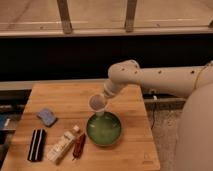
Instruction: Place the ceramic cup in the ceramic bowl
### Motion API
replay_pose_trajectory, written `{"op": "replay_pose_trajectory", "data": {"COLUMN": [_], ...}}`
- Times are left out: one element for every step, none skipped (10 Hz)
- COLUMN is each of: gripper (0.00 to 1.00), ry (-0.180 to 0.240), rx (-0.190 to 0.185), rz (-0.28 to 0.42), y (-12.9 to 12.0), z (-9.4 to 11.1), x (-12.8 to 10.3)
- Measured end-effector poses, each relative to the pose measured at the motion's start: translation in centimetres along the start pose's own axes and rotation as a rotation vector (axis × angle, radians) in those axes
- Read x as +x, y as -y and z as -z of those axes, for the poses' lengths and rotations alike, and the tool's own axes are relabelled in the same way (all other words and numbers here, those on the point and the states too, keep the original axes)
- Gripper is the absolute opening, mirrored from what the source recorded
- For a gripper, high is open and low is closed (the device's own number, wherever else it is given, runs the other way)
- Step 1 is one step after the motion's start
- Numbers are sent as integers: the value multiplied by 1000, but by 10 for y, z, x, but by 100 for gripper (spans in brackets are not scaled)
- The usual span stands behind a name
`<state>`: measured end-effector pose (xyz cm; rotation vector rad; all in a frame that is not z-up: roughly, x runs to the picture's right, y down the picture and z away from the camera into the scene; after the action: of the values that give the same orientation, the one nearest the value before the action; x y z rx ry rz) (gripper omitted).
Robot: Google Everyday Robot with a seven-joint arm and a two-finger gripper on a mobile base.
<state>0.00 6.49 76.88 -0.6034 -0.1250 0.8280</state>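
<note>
Green: one bowl [104, 132] under gripper's [101, 101] one cup [96, 104]

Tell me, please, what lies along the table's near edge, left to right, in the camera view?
Black striped block → white carton → red packet → ceramic bowl. The gripper, shut on the ceramic cup, hangs over the bowl's far rim.

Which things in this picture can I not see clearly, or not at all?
Camera view: the hand, above the far rim of the ceramic bowl, grips the ceramic cup; the cup hides the grip itself.
Print on the white carton: too small to read.
The right edge cuts off the robot body.
</note>
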Motion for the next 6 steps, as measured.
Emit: {"op": "replay_pose_trajectory", "data": {"gripper": [0,0,0,0,0,0], "ry": [5,3,4,0,-6,-9], "rx": [2,1,-3,-4,-6,-9], "rz": [-17,-33,-40,-61,-76,-90], "y": [-2,-8,-13,-15,-16,-17], "z": [2,1,0,-1,-2,-3], "x": [10,17,20,30,41,46]}}
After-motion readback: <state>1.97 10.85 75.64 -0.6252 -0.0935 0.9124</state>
